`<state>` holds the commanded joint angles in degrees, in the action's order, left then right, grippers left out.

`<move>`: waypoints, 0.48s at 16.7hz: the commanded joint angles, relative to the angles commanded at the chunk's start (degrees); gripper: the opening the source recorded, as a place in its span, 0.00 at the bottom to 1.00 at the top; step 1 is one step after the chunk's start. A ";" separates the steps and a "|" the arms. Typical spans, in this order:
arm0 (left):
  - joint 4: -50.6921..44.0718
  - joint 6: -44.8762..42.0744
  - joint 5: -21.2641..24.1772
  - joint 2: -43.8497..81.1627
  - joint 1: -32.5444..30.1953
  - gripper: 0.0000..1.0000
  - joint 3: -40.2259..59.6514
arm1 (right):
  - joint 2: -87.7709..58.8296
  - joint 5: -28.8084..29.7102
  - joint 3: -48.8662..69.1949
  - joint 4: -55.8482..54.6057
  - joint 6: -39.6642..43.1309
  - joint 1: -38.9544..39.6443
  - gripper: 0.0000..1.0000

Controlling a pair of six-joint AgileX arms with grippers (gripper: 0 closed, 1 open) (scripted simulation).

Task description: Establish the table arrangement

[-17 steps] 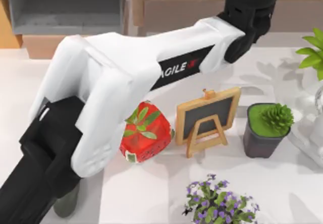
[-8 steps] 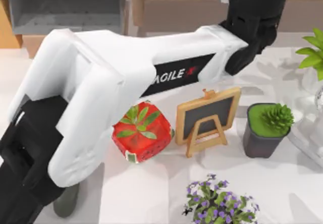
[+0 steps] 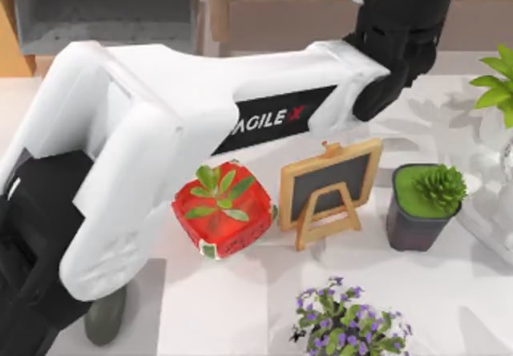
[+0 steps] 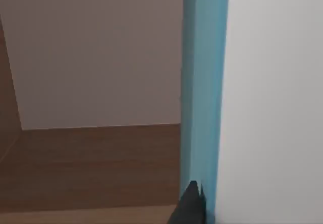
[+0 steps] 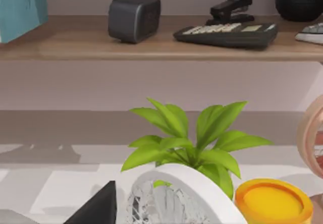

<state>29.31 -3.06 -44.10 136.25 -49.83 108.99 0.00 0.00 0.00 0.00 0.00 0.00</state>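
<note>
Our left arm (image 3: 200, 123) stretches across the white table (image 3: 449, 292) toward the shelf unit (image 3: 321, 11) at the back; its gripper seems pressed near a blue panel (image 4: 204, 82), and we cannot tell its finger state.

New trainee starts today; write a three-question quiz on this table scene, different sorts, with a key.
1. True or false: the small chalkboard easel stands between the red strawberry-shaped pot and the dark pot with the green succulent.
2. Multiple choice: what sits at the table's near edge in the top view? A) a stapler B) purple flowers C) a calculator
3. Fill in: in the right wrist view, the shelf holds a dark cube, a stapler and a ____.

Key: 1 true; 2 B, the purple flowers; 3 calculator.
</note>
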 joint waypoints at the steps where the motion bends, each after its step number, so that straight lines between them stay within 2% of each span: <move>1: 0.55 -1.08 1.34 -1.14 -0.34 0.00 -1.70 | 0.00 0.00 0.00 0.00 0.00 0.00 1.00; 8: 7.09 -13.00 13.81 -10.41 -5.27 0.00 -15.15 | 0.00 0.00 0.00 0.00 0.00 0.00 1.00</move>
<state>36.40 -16.07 -30.29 125.84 -55.10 93.83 0.00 0.00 0.00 0.00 0.00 0.00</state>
